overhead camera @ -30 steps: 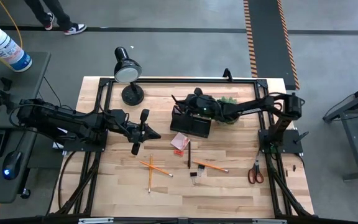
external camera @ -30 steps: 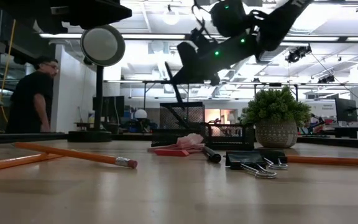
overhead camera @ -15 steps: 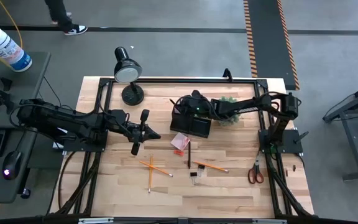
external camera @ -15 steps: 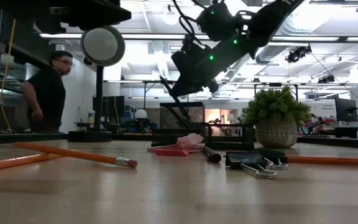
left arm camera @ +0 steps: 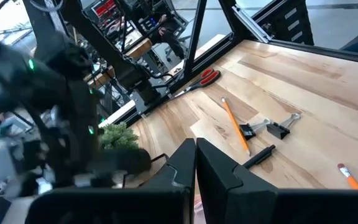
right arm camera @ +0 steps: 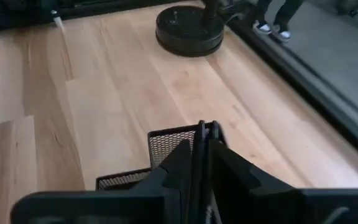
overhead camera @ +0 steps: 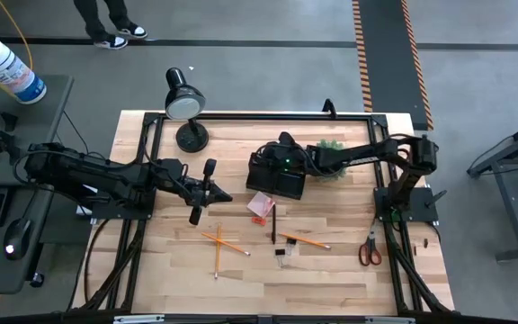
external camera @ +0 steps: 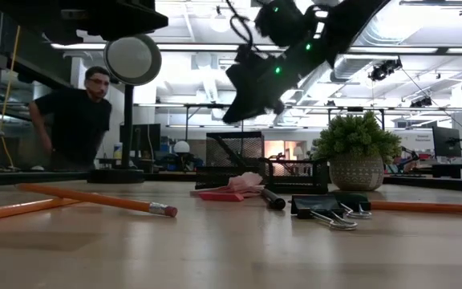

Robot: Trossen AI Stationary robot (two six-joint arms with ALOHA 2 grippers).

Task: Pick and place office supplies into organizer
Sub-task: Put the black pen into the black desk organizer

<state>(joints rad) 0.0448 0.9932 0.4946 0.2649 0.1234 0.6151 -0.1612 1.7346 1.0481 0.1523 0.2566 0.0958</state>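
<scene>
Black mesh organizer [overhead camera: 277, 182] sits mid-table at the back, beside the plant [overhead camera: 331, 148]. Right gripper [overhead camera: 275, 159] hangs right over its taller back section. In the right wrist view a thin dark rod shows between its tips above the mesh – maybe a pen. Can't tell whether the jaws are gripping it or clear of it.

Left gripper [overhead camera: 223, 193] hovers over bare wood well left of the organizer, jaws closed on nothing.

What's loose on the table, all in front of the organizer:
- pink sticky pad [overhead camera: 260, 205], just in front of it. Soft, top sheets curl, so pinch across the edges, not the face.
- black pen [overhead camera: 273, 223] and orange pencils [overhead camera: 223, 241]. Light, stiff and probably prone to rolling. Two pencils lie crossed, so take the top one first, mid-shaft, jaws across the barrel.
- one more pencil [overhead camera: 306, 240] right of the pen, same approach.
- binder clips [overhead camera: 281, 255]. Tiny and hard, easy to flick away – come straight down and close on the body, not the wire loops.
- red-handled scissors [overhead camera: 369, 249], far right near the arm's base. Likely the heaviest item. Grip near the pivot so they don't swing.
</scene>
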